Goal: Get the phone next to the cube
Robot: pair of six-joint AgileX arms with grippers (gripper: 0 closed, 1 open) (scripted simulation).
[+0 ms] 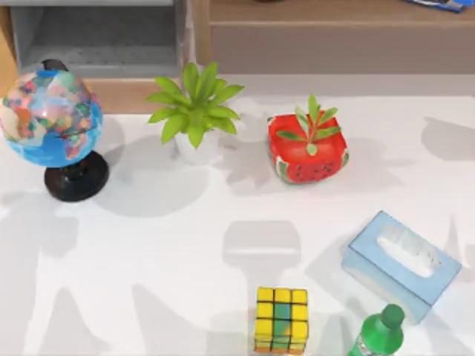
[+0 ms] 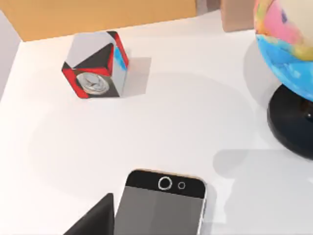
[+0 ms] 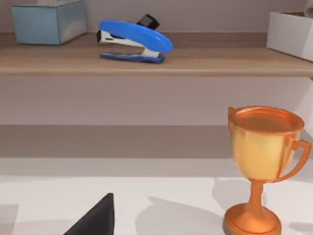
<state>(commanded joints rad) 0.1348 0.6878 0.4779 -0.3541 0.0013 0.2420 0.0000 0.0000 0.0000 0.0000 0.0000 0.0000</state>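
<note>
The phone (image 2: 161, 208), a flat grey slab with a black top band, lies on the white table in the left wrist view. A dark part of my left gripper (image 2: 95, 221) shows right beside it, apart from it. The cube (image 1: 280, 319), mostly yellow with green and orange squares, sits at the table's front edge, a little right of the middle. A dark part of my right gripper (image 3: 95, 219) hangs over bare table near a copper trophy (image 3: 261, 166).
A globe (image 1: 50, 119) stands at the back left, near the phone. A potted plant (image 1: 194, 111) and a watermelon pot (image 1: 308, 148) stand mid-back. A light-blue tissue box (image 1: 401, 263) and green bottle (image 1: 378, 334) lie right of the cube. A red-and-black block (image 2: 95, 66) rests beyond the phone.
</note>
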